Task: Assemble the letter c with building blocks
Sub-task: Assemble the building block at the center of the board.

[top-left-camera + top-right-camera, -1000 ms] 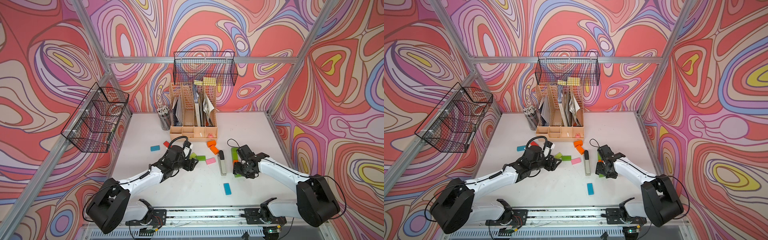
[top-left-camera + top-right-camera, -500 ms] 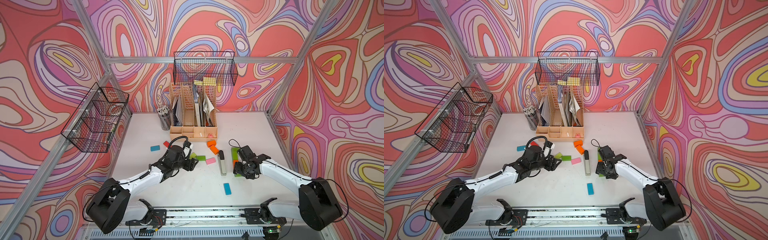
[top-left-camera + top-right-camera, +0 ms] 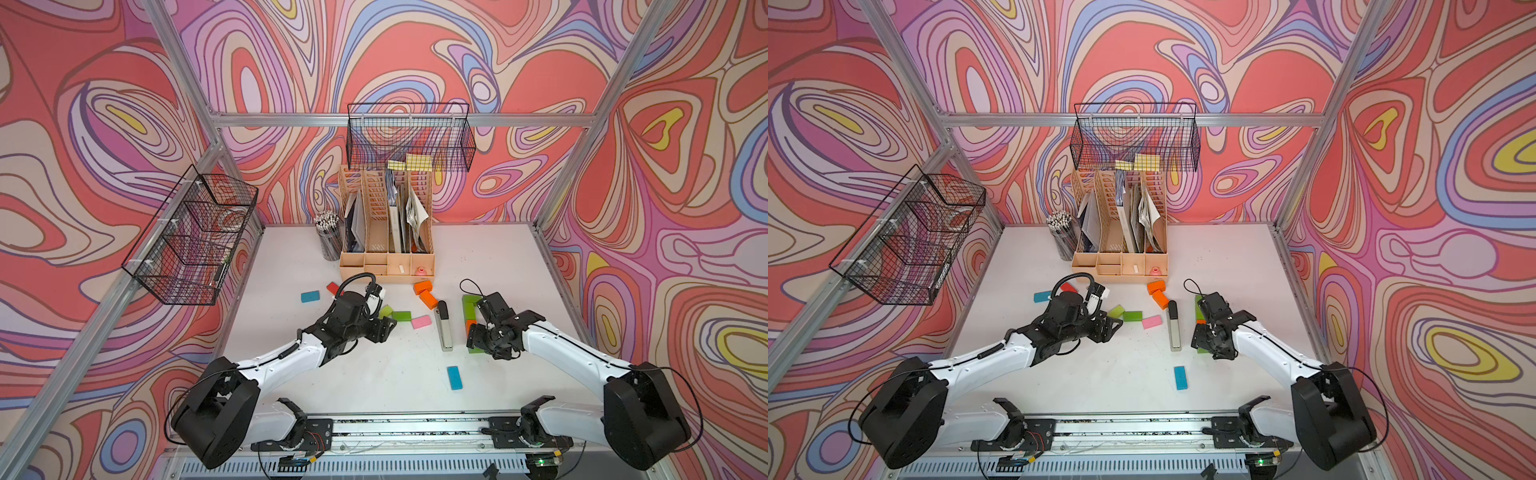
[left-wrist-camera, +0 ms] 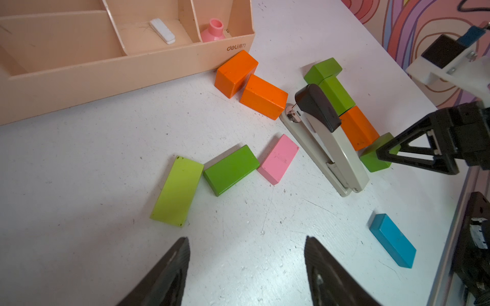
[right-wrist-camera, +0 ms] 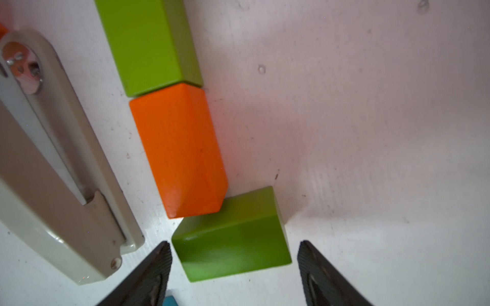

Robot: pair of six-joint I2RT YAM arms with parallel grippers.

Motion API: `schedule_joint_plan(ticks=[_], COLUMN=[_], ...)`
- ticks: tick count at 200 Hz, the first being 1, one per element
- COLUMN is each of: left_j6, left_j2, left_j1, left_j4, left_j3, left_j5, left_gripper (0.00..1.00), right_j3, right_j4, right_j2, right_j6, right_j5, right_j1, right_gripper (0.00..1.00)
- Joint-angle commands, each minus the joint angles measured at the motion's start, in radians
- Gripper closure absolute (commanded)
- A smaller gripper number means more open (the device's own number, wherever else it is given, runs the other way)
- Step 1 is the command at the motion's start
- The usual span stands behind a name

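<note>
Right gripper [image 5: 233, 245] jaws stand wide astride the end green brick [image 5: 230, 233] of the half-built letter c [image 4: 358, 129], with a slim gap on each side, slightly wider than a second ago. The stapler [image 5: 53, 172] crowds one flank and bare table [image 5: 371, 132] lies on the other. Left gripper [image 4: 246, 254], spread and empty, hovers unmoved.

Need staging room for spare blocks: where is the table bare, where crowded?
Bare: back right corner, right of the organizer; and the front, left of the near blue block. Crowded: around the stapler, between the pink block and the green-orange column.
</note>
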Motion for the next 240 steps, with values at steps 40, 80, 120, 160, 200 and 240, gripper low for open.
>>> schedule_joint_plan(ticks=[40,80,120,160,200,240], left_j6=[0.022,0.023,0.023,0.023,0.023,0.023], left_j2=[-0.016,-0.008,-0.004,-0.006,-0.006,-0.004], left_j1=[-0.005,-0.005,-0.005,-0.005,-0.005,-0.005], left_j4=[0.015,0.016,0.018,0.017,0.017,0.017], left_j3=[-0.009,-0.006,-0.006,-0.006,-0.006,-0.006], left_j5=[-0.011,-0.010,-0.010,-0.009,-0.010,-0.010], left_gripper=[0.29,0.29,0.29,0.29,0.29,0.29], right_j3=[-0.006,-0.003,-0.004,-0.005,-0.003,-0.003], right_j4=[0.008,0.021,0.027,0.034,0.028,0.032], right_j2=[0.038,0.031,0.016,0.021,0.023,0.014], right_j6=[-0.011,-0.011,-0.002,0.002,0.002,0.008], right_j5=[0.006,0.001,-0.006,-0.001,0.008,0.015], right_j1=[0.005,0.004,0.005,0.005,0.004,0.005], right_gripper=[0.26,0.29,0.29,0.29,0.27,0.27])
